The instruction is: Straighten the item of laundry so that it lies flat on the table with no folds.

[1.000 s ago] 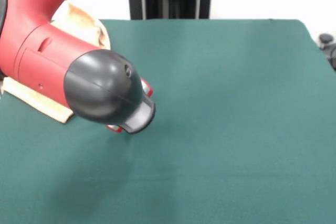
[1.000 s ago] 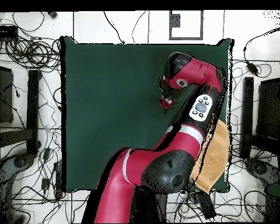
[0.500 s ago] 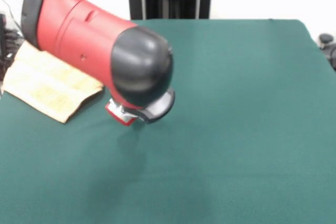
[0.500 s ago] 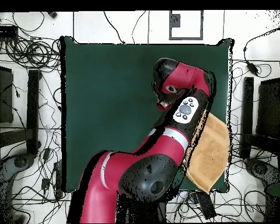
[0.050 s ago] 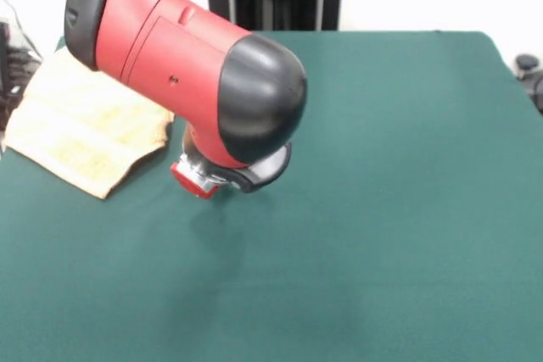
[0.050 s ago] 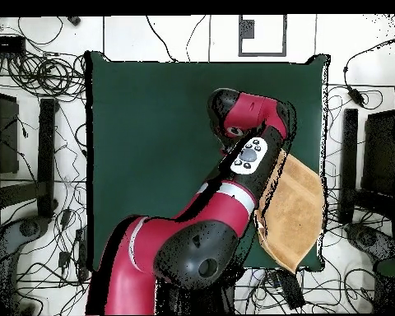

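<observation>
The item of laundry [image 5: 81, 129] is a tan terry towel lying at the far left corner of the table [image 5: 390, 175] in the front view. Its near part is folded into a doubled layer with a thick edge. In the overhead view the towel [image 6: 298, 210] lies along the right edge of the table [image 6: 151, 156], with one corner hanging past the bottom edge. My gripper [image 5: 197, 181] hangs low over the green cloth just right of the towel, not touching it. The bulky red and black wrist hides most of the gripper.
The red arm [image 6: 234, 177] crosses the table's lower middle in the overhead view and covers the towel's inner edge. Cables and black stands [image 6: 24, 148] surround the table on the floor.
The arm has swung off the towel toward the table's middle, uncovering most of the towel. The towel's far part, raised before, has dropped.
</observation>
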`<state>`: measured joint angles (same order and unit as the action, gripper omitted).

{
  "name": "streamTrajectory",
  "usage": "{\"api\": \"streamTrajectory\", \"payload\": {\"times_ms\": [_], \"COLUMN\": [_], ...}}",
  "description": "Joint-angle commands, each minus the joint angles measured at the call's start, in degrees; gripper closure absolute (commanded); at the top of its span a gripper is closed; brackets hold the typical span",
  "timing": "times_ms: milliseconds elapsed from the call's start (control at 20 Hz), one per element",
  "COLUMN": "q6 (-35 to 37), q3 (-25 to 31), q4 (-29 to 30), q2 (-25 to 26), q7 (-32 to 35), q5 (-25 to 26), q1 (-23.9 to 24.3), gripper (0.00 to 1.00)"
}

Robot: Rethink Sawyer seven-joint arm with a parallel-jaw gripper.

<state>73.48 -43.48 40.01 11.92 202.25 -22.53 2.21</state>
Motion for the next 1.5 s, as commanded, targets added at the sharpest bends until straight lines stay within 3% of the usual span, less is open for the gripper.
{"api": "streamTrajectory", "payload": {"times_ms": [50,100,300,1050,1400,1450,1500], "q6": [-15.8,-15.5,-13.8,-10.5,-12.2,-12.8,-13.6], "q3": [8.4,8.6,9.6,13.1,15.3,16.1,16.2], "q4": [9.5,9.5,9.2,9.7,14.7,15.4,15.8], "q2": [4.3,4.2,3.0,-1.1,-5.6,-6.1,-6.3], "q7": [-13.9,-14.8,-18.9,-22.9,-25.5,-24.5,-24.5], "q5": [9.1,9.9,12.4,18.3,20.1,20.6,20.8], "q1": [2.1,2.2,2.9,4.8,4.9,5.2,5.1], "gripper": [1.0,0.0,0.0,0.0,0.0,1.0,1.0]}}
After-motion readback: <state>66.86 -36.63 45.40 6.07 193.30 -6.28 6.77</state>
